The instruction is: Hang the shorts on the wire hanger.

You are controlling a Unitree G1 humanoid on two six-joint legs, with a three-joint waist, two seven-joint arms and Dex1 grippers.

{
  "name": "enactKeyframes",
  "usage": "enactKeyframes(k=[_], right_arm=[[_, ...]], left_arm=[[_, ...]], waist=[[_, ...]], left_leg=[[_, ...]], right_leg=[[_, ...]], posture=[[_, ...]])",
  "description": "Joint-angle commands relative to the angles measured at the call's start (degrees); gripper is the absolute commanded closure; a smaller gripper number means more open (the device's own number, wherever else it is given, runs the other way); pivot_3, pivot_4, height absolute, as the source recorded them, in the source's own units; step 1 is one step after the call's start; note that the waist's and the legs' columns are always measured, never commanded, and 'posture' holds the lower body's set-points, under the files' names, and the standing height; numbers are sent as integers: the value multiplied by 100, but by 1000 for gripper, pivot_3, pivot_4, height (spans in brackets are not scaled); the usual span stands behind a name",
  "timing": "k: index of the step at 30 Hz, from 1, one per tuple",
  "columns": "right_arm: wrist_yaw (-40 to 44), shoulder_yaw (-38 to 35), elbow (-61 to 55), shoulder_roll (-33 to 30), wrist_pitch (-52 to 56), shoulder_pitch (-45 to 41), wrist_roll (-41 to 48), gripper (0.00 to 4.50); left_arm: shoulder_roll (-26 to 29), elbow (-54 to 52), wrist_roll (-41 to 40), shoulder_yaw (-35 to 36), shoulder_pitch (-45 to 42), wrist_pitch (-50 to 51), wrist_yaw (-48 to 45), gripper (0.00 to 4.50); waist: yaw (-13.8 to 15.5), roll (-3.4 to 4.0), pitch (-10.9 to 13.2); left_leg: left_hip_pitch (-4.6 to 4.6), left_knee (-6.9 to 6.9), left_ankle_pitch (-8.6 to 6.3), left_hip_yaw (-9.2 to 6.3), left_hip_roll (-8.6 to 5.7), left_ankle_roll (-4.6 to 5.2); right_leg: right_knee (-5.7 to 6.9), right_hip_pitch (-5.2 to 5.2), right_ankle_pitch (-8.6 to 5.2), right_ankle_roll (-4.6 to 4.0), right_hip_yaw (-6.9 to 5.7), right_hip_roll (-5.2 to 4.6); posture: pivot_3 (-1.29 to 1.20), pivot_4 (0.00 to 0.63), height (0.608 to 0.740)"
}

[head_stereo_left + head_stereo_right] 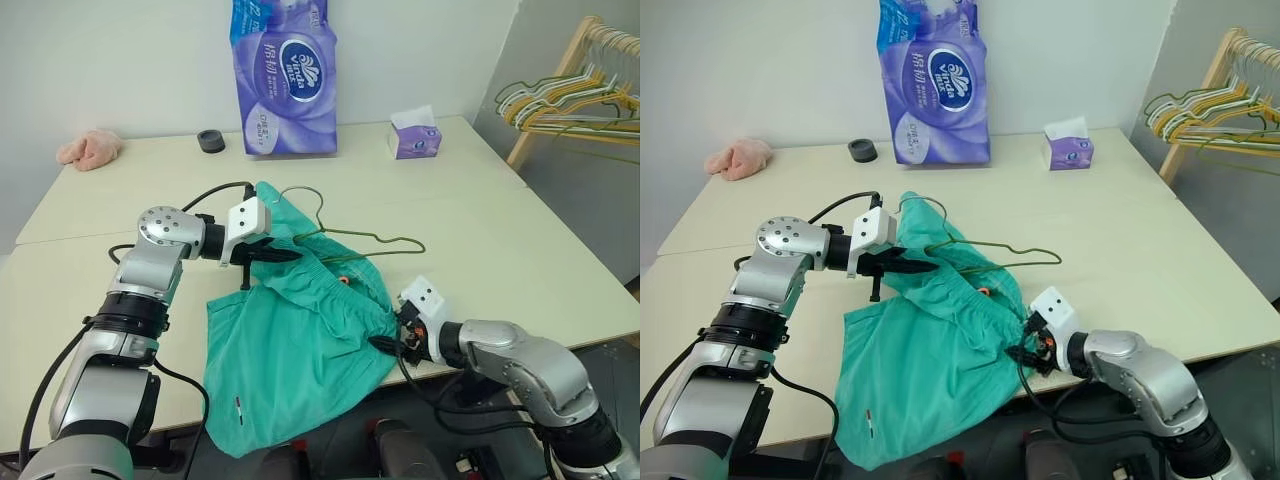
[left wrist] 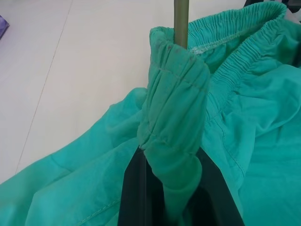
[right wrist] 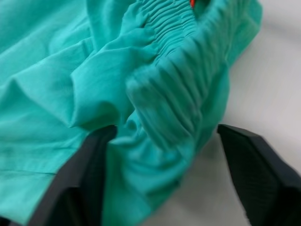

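The teal-green shorts (image 1: 290,350) lie on the table's near part, one leg hanging over the front edge. The olive wire hanger (image 1: 370,240) lies across their upper part, its hook (image 1: 300,195) toward the back. My left gripper (image 1: 285,255) is shut on a bunched fold of the waistband (image 2: 176,117), and the hanger's wire (image 2: 180,21) runs into that fold. My right gripper (image 1: 385,343) is at the shorts' right side near the table edge. Its fingers (image 3: 84,183) stand apart on either side of the gathered waistband (image 3: 174,94).
A purple tissue-roll pack (image 1: 285,80), a small tissue box (image 1: 414,135) and a black ring (image 1: 211,141) stand at the table's back. A pink cloth lump (image 1: 90,148) lies at the back left. A wooden rack with several hangers (image 1: 575,95) stands at the right.
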Motion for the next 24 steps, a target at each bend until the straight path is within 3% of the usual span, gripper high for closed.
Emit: enactKeyframes(k=[1, 7, 12, 20, 24], right_arm=[[-78, -75, 22, 107, -590, 38, -227, 2303], [-131, -332, 200, 279, -1290, 159, -421, 4418], [103, -651, 367, 226, -1465, 214, -272, 4468], [949, -1402, 691, -301, -959, 34, 523, 4468], [1148, -1467, 712, -574, -949, -43, 588, 4468]], left_arm=[[66, -154, -36, 171, -100, -77, 100, 4500], [127, -183, -83, 272, -62, -62, 209, 4500], [317, -520, -358, 366, -13, 317, -68, 4500], [782, -1919, -1659, 644, -8, 2276, -782, 4500], [1181, -1982, -1303, 421, 277, 1802, -1094, 4500]], waist=[[2, -1, 0], [3, -1, 0], [-1, 0, 0], [-7, 0, 0], [-31, 8, -5]], left_leg=[[0, 0, 0, 0, 0, 0], [0, 0, 0, 0, 0, 0], [0, 0, 0, -1, 0, 0], [1, 1, 0, 1, 0, 0], [7, -5, 0, 2, 1, 0]], right_leg=[[0, 0, 0, 0, 0, 0], [1, 0, 0, 0, 0, 0], [1, 0, 0, 0, 0, 0], [1, 1, 0, 0, 0, 1], [0, 1, -2, -1, 4, 5]], posture=[[-201, 74, 740], [-204, 69, 740], [-203, 68, 740], [-206, 68, 740], [-203, 69, 740]])
